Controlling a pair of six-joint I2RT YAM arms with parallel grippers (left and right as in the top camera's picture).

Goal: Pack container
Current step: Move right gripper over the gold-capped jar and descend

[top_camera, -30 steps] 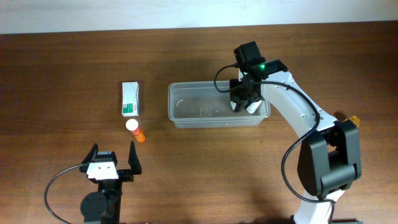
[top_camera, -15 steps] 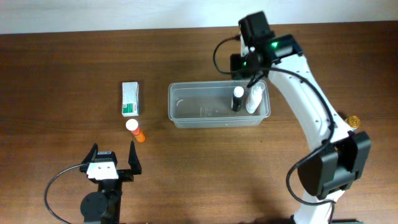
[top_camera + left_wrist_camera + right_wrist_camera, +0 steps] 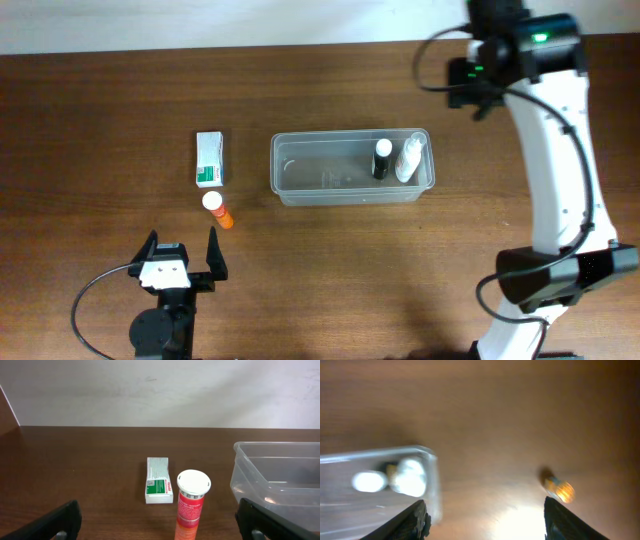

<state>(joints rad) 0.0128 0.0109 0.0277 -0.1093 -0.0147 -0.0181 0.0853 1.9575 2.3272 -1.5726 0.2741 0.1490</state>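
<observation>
The container (image 3: 312,172) is a clear tub at mid-table. A black bottle with a white cap (image 3: 381,160) and a white bottle (image 3: 408,159) are inside it at its right end. A white and green box (image 3: 209,159) and an orange tube with a white cap (image 3: 217,209) lie left of it. My right gripper (image 3: 475,92) is open and empty, raised above the table, up and right of the tub. My left gripper (image 3: 180,262) is open and empty near the front edge, the tube (image 3: 192,505) upright just ahead.
The right wrist view is blurred. It shows the tub's corner (image 3: 431,472), the two bottle tops, and a small amber object (image 3: 560,489) on the bare wood right of the tub, with the open right gripper (image 3: 485,516) above it. The box (image 3: 159,487) and tub (image 3: 280,477) lie ahead of the left gripper.
My right gripper has let go of the black bottle in the tub, risen, and swung up and to the right, away from the tub. The left arm has not moved.
</observation>
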